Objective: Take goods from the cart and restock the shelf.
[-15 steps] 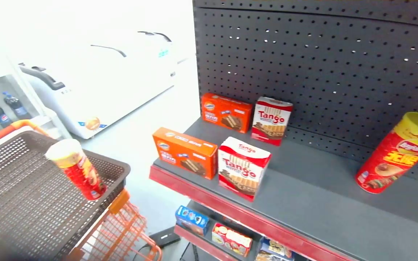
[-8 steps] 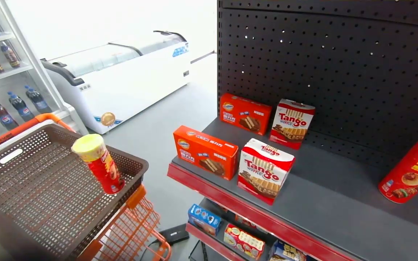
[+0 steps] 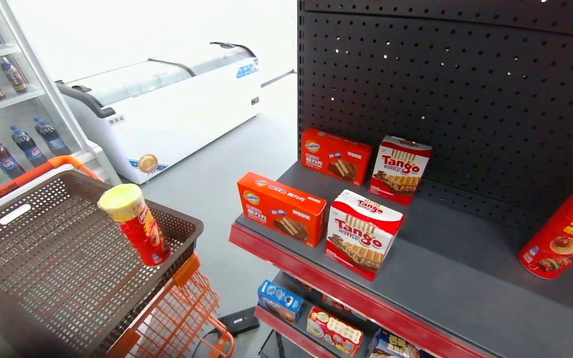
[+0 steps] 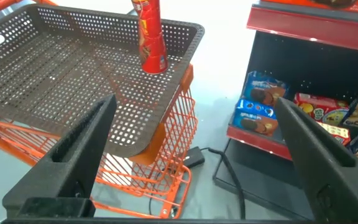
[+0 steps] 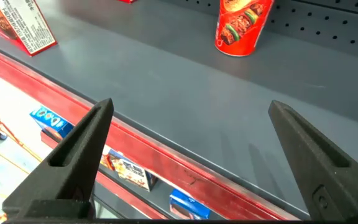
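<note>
**Operator:** Chip can (image 3: 135,223), red with a yellow lid. Where is it?

**Spotter:** It's on your left, standing in the brown perforated basket (image 3: 28,258) on top of the orange cart (image 3: 177,308). It sits in the corner of the basket nearest the shelf (image 3: 445,283) and is the one item you can see in there.

**Operator:** And the shelf itself?

**Spotter:** Go rightward along the grey deck. At the front edge you have the front orange box (image 3: 281,209) with the front wafer box (image 3: 364,232) just beside it. Behind them, by the pegboard, are the back orange box (image 3: 336,155) and the back wafer box (image 3: 400,169). Well apart at the right stands a bigger red can (image 3: 565,233). The tier below holds a blue packet (image 3: 279,301) and a red packet (image 3: 334,330).

**Operator:** My grippers?

**Spotter:** Your left gripper (image 4: 193,106) has its fingers spread wide with nothing between them. It is low beside the cart, facing the basket. Your right gripper (image 5: 191,107) is spread just as wide and is empty too, above the shelf's front edge.
</note>
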Tool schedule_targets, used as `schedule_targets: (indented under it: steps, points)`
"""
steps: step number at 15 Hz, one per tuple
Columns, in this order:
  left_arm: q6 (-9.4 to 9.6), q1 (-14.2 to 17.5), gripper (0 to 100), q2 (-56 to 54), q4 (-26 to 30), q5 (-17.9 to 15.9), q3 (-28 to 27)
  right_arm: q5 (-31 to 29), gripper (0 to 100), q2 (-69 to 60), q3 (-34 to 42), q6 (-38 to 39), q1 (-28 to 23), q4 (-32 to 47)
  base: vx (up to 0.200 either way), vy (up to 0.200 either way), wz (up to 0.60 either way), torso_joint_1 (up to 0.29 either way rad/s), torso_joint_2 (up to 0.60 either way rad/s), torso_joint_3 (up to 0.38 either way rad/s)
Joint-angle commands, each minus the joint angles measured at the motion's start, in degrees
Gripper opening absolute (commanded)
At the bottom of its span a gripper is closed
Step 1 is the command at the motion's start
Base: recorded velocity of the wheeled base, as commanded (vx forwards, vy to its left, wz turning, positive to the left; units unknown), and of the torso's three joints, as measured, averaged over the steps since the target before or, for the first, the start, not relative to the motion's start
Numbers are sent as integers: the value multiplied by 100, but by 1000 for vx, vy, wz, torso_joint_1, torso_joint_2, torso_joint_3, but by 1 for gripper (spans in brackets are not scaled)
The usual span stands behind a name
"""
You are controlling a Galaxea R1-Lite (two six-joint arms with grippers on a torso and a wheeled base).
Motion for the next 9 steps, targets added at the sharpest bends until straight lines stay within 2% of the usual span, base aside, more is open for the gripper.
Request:
schedule_targets:
  steps: [1, 2, 3, 4, 5, 6, 7, 8, 9]
  points:
    - [-7, 0, 100, 7, 8, 7, -9, 0, 100, -1, 0, -1, 4, -4, 0, 0, 0, 0, 0, 0]
    - [11, -9, 100, 7, 17, 7, -9, 0, 100, -1, 0, -1, 4, -4, 0, 0, 0, 0, 0, 0]
    - [28, 44, 100, 16, 8, 200, -53, 0, 100, -1, 0, -1, 4, -4, 0, 0, 0, 0, 0, 0]
    - [99, 88, 100, 315, 35, 569, -431, 0, 100, -1, 0, -1, 4, -4, 0, 0, 0, 0, 0, 0]
    - [230, 97, 100, 1080, 184, 895, -984, 0, 100, -1, 0, -1, 4, -4, 0, 0, 0, 0, 0, 0]
    - [204, 88, 100, 1967, 219, 1149, -1521, 0, 100, -1, 0, -1, 4, -4, 0, 0, 0, 0, 0, 0]
    - [134, 97, 100, 2793, 210, 1246, -2030, 0, 100, -1, 0, -1, 4, -4, 0, 0, 0, 0, 0, 0]
    - [142, 97, 100, 3391, 202, 1272, -2452, 0, 100, -1, 0, -1, 4, -4, 0, 0, 0, 0, 0, 0]
    - [107, 211, 100, 3945, 202, 1343, -2716, 0, 100, -1, 0, -1, 4, -4, 0, 0, 0, 0, 0, 0]
